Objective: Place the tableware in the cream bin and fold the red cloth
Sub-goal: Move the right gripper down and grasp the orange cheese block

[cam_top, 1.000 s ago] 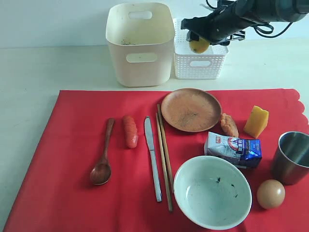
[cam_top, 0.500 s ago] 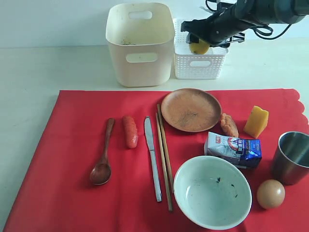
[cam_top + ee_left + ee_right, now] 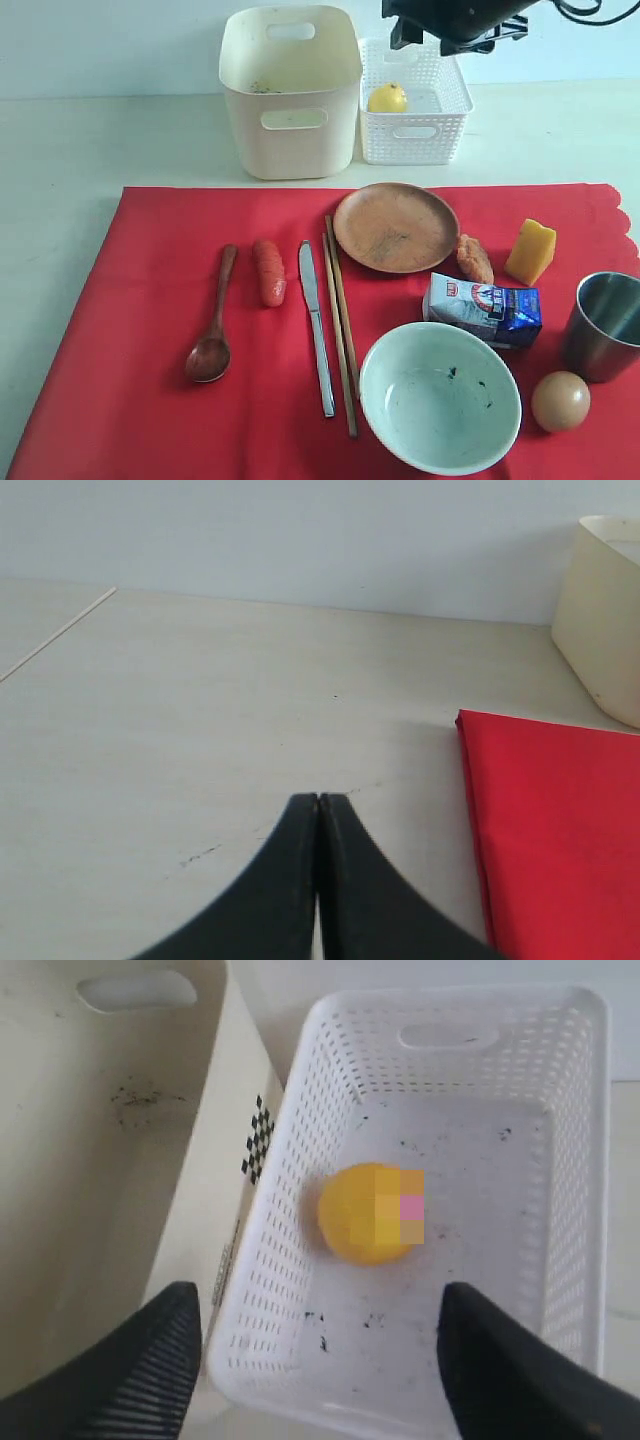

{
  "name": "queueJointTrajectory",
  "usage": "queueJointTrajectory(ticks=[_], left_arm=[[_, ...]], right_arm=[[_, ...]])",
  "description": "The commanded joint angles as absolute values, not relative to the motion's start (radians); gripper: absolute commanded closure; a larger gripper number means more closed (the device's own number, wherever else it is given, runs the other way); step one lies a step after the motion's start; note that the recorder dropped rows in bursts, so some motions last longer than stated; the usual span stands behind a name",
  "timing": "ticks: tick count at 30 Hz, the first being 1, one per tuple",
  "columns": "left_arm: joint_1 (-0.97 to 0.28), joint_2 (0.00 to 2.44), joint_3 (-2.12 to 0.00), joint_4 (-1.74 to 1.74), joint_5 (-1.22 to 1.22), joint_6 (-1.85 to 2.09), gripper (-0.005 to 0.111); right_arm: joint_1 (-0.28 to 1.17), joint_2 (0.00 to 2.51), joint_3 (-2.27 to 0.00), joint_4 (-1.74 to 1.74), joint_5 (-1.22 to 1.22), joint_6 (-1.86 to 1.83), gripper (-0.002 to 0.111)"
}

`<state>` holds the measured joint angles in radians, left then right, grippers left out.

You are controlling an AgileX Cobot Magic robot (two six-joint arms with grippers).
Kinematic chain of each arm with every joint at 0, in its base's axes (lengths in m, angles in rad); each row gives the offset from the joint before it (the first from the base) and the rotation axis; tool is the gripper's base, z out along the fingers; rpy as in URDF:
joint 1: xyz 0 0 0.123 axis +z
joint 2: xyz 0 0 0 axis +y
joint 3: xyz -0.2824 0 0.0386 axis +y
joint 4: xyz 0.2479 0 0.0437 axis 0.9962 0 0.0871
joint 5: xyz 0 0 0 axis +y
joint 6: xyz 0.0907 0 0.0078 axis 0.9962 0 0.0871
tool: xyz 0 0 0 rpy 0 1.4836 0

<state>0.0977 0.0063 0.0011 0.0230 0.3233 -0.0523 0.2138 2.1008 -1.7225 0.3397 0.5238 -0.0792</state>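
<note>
Right gripper [image 3: 320, 1360]: jaws spread wide and empty, above the white lattice basket [image 3: 415, 135], where a lemon [image 3: 388, 98] lies.
Left gripper [image 3: 318, 805]: jaws pressed together, holding nothing, over bare table beside the red cloth [image 3: 150, 300].
Cream bin [image 3: 290, 90]: upright behind the cloth, just beside the basket.
Tableware: all on the cloth: spoon [image 3: 214, 330], knife [image 3: 315, 320], chopsticks [image 3: 340, 320], plate [image 3: 396, 227], bowl [image 3: 440, 397], cup [image 3: 605, 325].
In the way: sausage [image 3: 268, 272] between spoon and knife; milk carton [image 3: 485, 308] between plate and bowl; egg [image 3: 560, 401] just beside the cup.
</note>
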Motion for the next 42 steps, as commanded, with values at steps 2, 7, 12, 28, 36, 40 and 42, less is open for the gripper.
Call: queueJointTrajectory(ticks=[2, 7, 12, 28, 36, 40, 42], left_arm=[[0.1, 0.0, 0.0, 0.026, 0.319, -0.059, 0.105], [0.1, 0.0, 0.0, 0.026, 0.319, -0.059, 0.105], [0.1, 0.0, 0.0, 0.026, 0.319, -0.059, 0.105], [0.1, 0.0, 0.0, 0.026, 0.319, -0.059, 0.105], [0.1, 0.0, 0.0, 0.026, 0.319, -0.059, 0.105], [0.1, 0.0, 0.0, 0.026, 0.319, -0.059, 0.105], [0.1, 0.0, 0.0, 0.026, 0.319, -0.059, 0.105]], right_arm=[[0.213, 2.006, -1.733, 0.15, 0.732, -0.085, 0.051], [0.213, 1.935, -1.708, 0.06, 0.907, -0.074, 0.073], [0.213, 1.824, -1.562, 0.06, 0.889, -0.04, 0.098], [0.215, 1.515, -0.983, 0.041, 0.81, 0.086, 0.106], [0.215, 1.537, -0.86, -0.089, 0.594, 0.237, 0.045], [0.215, 1.647, -0.86, -0.094, 0.498, 0.237, 0.041], [0.215, 1.696, -0.86, -0.131, 0.465, 0.237, 0.041]])
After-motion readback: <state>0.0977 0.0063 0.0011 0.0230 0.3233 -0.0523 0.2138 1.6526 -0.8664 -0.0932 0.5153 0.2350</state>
